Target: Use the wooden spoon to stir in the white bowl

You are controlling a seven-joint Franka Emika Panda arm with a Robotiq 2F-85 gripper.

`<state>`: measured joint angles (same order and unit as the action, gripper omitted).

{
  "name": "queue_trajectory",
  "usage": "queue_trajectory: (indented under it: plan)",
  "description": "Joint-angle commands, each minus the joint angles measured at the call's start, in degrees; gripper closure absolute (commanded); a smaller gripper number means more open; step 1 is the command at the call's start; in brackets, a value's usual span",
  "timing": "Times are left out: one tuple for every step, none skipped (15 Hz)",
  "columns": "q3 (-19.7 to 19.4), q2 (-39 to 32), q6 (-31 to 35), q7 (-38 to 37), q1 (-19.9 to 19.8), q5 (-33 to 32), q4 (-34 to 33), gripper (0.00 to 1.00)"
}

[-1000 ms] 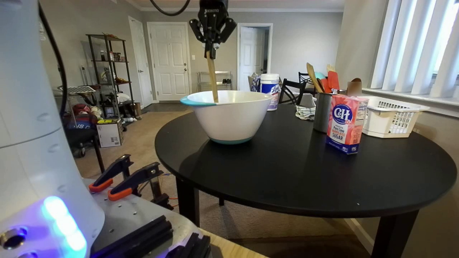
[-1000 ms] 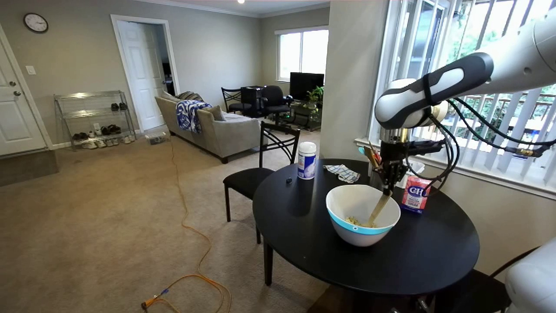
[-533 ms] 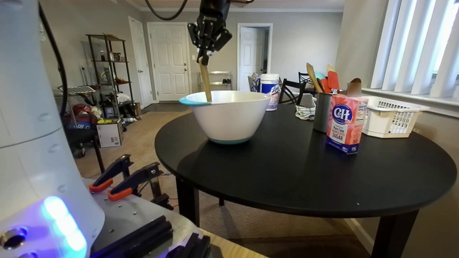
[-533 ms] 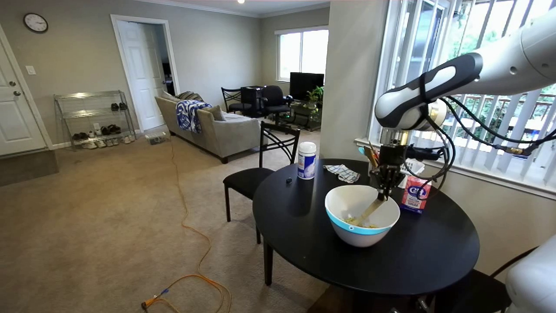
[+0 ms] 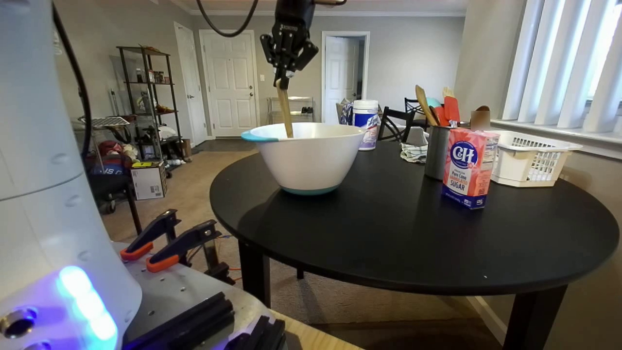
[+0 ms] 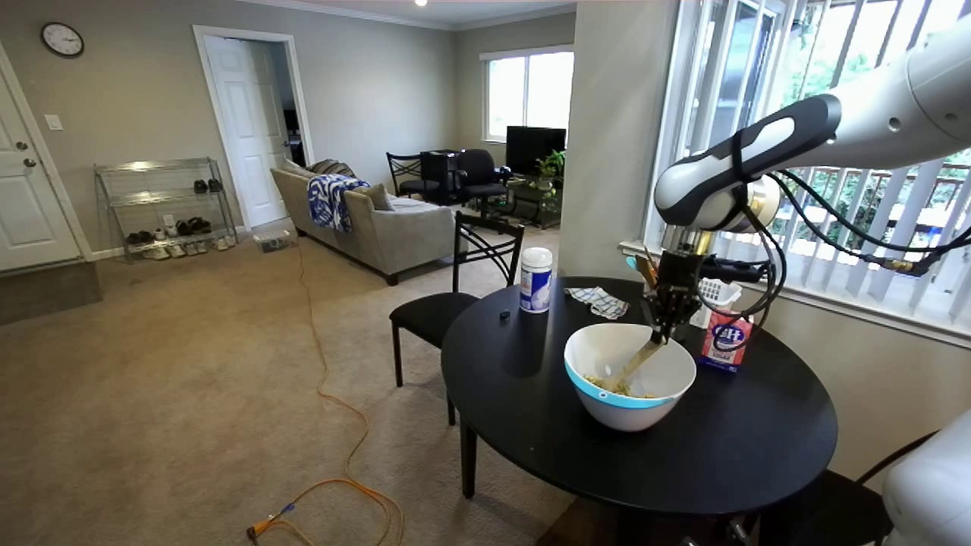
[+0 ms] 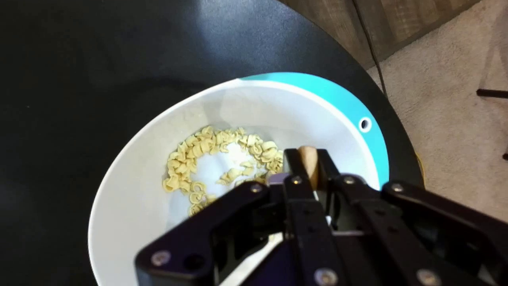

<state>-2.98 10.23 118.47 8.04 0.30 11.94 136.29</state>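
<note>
Wooden spoon [image 6: 639, 362]: clamped near the top of the handle by the gripper [image 7: 308, 155], with a jaw on each side of the wood. Tilted into the white bowl [image 5: 311, 160], on the round black table [image 5: 398, 238]; hidden there, in an exterior view, from the near rim downward. Visible for more of its length in an exterior view, but with the lower end [image 6: 616, 379] too small for making out its shape among the curled pasta [image 7: 182, 165]. In the wrist view mostly covered by the gripper, except for the tip of the handle.
</note>
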Motion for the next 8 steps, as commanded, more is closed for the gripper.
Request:
queue_trajectory:
  plan:
    - [1.60,0.50,7.36,-3.73,0.46,1.01,2.23,0.95]
    - [1.92,0.78,8.31,-5.12,0.38,0.44,2.44,0.95]
    - [2.26,1.13,9.38,-6.62,0.27,-0.28,2.67,0.95]
    - [1.69,0.57,11.02,-6.57,-0.57,-1.43,2.86,0.95]
    - [1.75,0.64,12.28,-7.56,-0.80,-2.35,3.04,0.95]
    - [1.70,0.75,13.58,-8.54,-1.19,-3.56,3.26,0.95]
    - [1.62,0.63,14.43,-9.37,-1.50,-4.55,3.29,0.95]
    - [1.48,0.52,15.79,-10.16,-1.95,-5.81,3.64,0.95]
